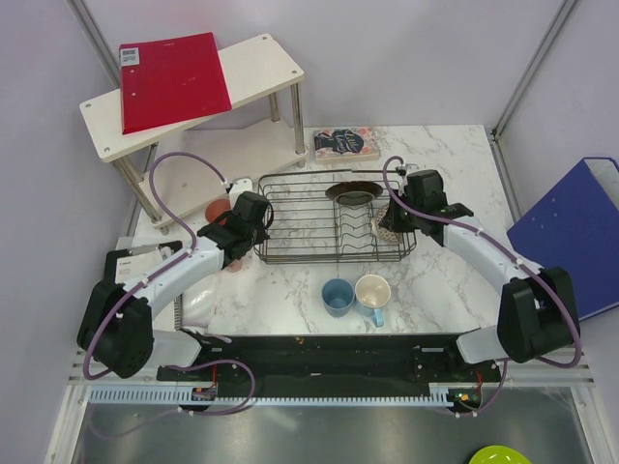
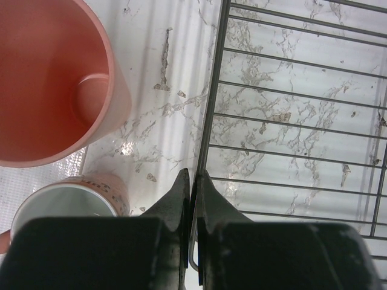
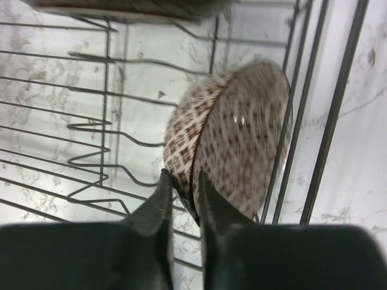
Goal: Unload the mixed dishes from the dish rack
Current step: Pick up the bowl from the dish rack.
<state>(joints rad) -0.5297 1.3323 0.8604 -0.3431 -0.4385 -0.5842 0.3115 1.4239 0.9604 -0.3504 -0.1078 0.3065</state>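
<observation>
The dark wire dish rack (image 1: 309, 227) stands mid-table. My left gripper (image 1: 255, 225) is shut on the rack's left rim wire (image 2: 208, 115), as the left wrist view (image 2: 193, 176) shows. My right gripper (image 1: 394, 223) is shut on the rim of the red-speckled bowl (image 3: 239, 136), which stands on edge at the rack's right end (image 1: 386, 232). The dark red-brown plate (image 1: 354, 191) lies in the rack's back. The salmon-pink tumbler (image 2: 48, 84) and the small pale cup (image 2: 63, 202) stand left of the rack. The blue cup (image 1: 337, 295) and the cream mug (image 1: 373, 292) stand in front of it.
A white two-tier shelf (image 1: 261, 68) with a red folder (image 1: 174, 77) stands at the back left. A patterned book (image 1: 345, 143) lies behind the rack. A blue binder (image 1: 571, 232) leans at the right. A lime-green dish (image 1: 498, 454) sits at the bottom right.
</observation>
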